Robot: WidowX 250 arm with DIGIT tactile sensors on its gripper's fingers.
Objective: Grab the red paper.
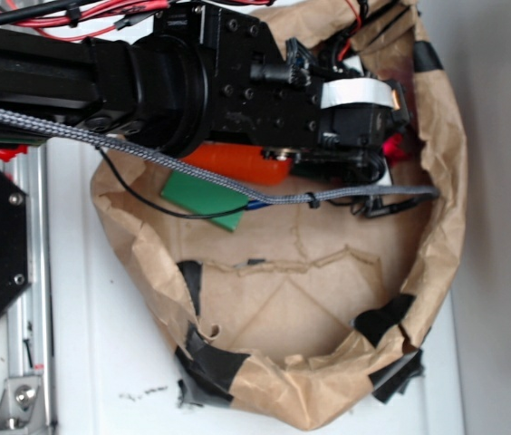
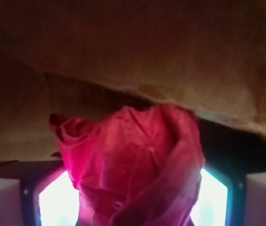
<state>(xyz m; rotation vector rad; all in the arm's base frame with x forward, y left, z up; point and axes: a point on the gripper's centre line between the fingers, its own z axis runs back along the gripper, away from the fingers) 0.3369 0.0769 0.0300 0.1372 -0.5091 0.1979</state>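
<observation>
The red paper (image 2: 133, 160) is a wrinkly bright red wad that fills the space between my two fingers in the wrist view. It touches both lit pads (image 2: 57, 202). My gripper (image 2: 133, 200) is shut on it, close to the brown paper wall. In the exterior view the gripper (image 1: 384, 152) is at the right side of the brown paper basin. Only a small bit of the red paper (image 1: 393, 145) shows past the fingers there.
The brown paper basin (image 1: 446, 208) has a crumpled rim patched with black tape (image 1: 215, 362). An orange carrot (image 1: 237, 163), a green block (image 1: 203, 198) and a bit of a blue thing (image 1: 255, 205) lie under my arm. A grey braided cable (image 1: 237, 188) crosses the basin.
</observation>
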